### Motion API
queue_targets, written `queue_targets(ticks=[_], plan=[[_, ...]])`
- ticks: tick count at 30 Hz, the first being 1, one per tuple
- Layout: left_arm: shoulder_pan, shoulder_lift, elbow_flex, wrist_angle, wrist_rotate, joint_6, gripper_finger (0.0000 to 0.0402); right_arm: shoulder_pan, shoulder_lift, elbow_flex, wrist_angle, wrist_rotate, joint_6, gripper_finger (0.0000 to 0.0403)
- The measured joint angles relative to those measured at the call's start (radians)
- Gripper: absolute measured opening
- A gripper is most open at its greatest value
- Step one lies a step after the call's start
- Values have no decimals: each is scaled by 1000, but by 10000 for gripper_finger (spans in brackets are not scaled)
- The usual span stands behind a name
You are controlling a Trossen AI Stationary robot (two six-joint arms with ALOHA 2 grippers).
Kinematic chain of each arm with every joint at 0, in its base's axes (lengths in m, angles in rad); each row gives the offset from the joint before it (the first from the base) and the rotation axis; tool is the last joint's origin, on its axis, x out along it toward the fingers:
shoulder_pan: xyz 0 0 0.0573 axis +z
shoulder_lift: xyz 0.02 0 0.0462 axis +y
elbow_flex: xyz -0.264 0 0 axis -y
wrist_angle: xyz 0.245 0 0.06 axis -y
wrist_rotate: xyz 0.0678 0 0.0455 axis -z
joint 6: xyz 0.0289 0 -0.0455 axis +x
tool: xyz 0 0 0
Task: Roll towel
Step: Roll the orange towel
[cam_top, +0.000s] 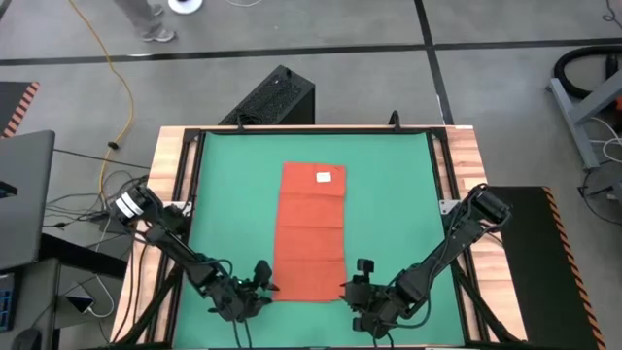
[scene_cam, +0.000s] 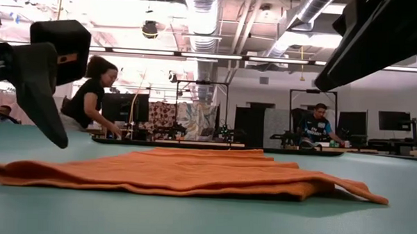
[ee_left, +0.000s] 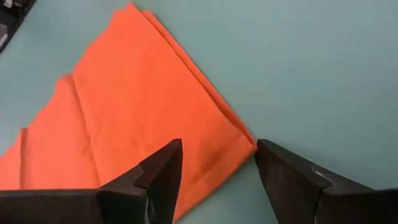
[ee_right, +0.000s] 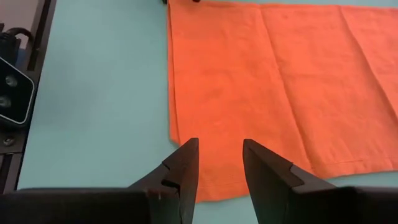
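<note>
The orange-red towel [cam_top: 312, 233] lies flat and lengthwise on the green mat [cam_top: 389, 185], with its white tag [cam_top: 325, 177] near the far edge. My left gripper [cam_top: 260, 282] is open just above the towel's near left corner [ee_left: 249, 142]; one finger stands over the cloth and one over the mat. My right gripper [cam_top: 352, 287] is open above the towel's near right corner [ee_right: 180, 134]. In the low view the towel [scene_cam: 192, 173] rests on the mat in low folds, and a left finger [scene_cam: 39, 90] hangs clear above it.
A black frame [cam_top: 471, 156] borders the mat. A black box [cam_top: 277, 97] stands beyond the far edge, with cables and a laptop [cam_top: 24, 194] off the table's left. People [scene_cam: 91, 92] work at benches in the room behind. Bare mat lies on both sides of the towel.
</note>
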Motion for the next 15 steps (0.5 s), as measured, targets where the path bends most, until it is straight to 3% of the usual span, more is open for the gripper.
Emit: queue_targets(ticks=[5,12,15], plan=[[13,16,1,-16,-15,-44,155,0,0,0,4,0,31,145],[25,18,0,-24,-29,-149,22,3,0,0,3,0,63,145],[25,17,23,-27,-52,-204,7,3,0,1,2,1,62,145]])
